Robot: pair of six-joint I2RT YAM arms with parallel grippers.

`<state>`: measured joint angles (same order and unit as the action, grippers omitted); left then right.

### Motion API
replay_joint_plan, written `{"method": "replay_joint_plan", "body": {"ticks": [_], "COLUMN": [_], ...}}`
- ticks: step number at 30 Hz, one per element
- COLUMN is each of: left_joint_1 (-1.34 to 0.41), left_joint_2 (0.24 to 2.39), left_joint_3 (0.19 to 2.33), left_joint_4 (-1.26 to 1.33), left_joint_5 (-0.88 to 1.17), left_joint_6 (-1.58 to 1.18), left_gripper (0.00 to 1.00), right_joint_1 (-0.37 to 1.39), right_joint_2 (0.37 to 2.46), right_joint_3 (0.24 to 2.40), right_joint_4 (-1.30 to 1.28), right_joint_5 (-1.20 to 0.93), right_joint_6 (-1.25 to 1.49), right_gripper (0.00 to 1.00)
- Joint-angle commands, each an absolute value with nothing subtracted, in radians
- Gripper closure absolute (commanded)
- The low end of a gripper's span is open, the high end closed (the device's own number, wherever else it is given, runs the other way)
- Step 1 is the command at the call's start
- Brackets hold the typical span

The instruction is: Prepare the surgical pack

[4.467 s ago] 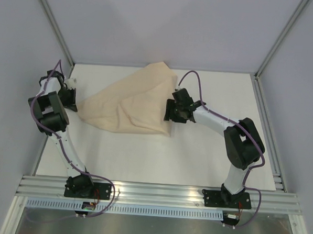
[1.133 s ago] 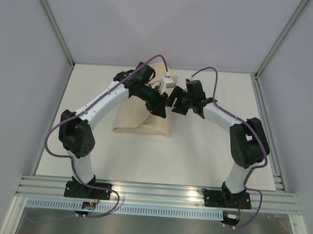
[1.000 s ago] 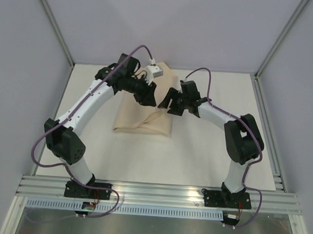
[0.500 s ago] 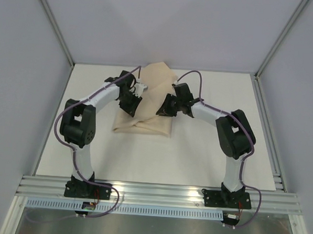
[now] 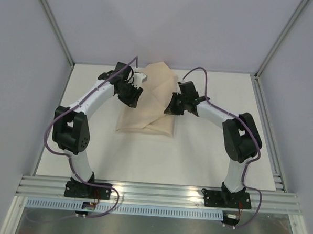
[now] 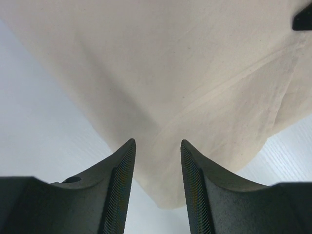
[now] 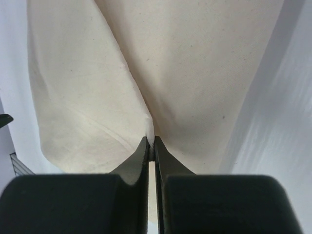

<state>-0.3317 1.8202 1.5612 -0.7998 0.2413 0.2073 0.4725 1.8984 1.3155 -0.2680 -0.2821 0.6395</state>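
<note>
Big folded tan cloth sheet (image 5: pixel 146 119) is lying on the white tabletop (image 5: pixel 207 151), toward the back middle. On its right edge the right tool (image 7: pixel 151 142) is pinched tight on a fold. Over the left side the left tool (image 6: pixel 157 146) hangs with its 2 fingers spread apart.

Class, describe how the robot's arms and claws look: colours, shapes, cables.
The left arm and right arm have white links, black joints and a looping purple cable. The left claw and right claw each have two black tapering fingers.

No readable text, label or number shows anywhere.
</note>
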Motion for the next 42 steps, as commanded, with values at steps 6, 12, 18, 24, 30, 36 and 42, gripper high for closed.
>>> {"method": "replay_joint_plan", "body": {"ticks": [6,12,18,24,30,36,42], "left_joint_1": [-0.322,-0.316,-0.311,-0.285,-0.278,-0.261,-0.262], "left_joint_2": [1.868,1.885,1.852,1.809,1.873,1.953,2.02], "left_joint_3": [1.58,1.582,1.58,1.578,1.565,1.595,1.635], "left_joint_4": [-0.784,-0.772,-0.781,-0.784,-0.766,-0.746,-0.73], "left_joint_5": [0.164,0.14,0.167,0.183,0.156,0.216,0.323], "left_joint_6": [0.184,0.183,0.169,0.184,0.195,0.172,0.152], "left_gripper": [0.48,0.46,0.46,0.44,0.44,0.44,0.5], "right_joint_1": [0.46,0.463,0.465,0.463,0.436,0.367,0.36], "right_joint_2": [1.976,1.97,1.867,1.836,1.825,1.943,2.029], "right_joint_3": [1.397,1.402,1.396,1.419,1.445,1.445,1.436], "right_joint_4": [-0.431,-0.494,-0.571,-0.595,-0.572,-0.505,-0.297], "right_joint_5": [-0.066,-0.003,0.129,0.089,0.015,-0.215,-0.432], "right_joint_6": [0.522,0.485,0.427,0.403,0.4,0.37,0.422], "right_gripper": [0.98,0.57,0.32,0.24,0.12,0.11,0.2]}}
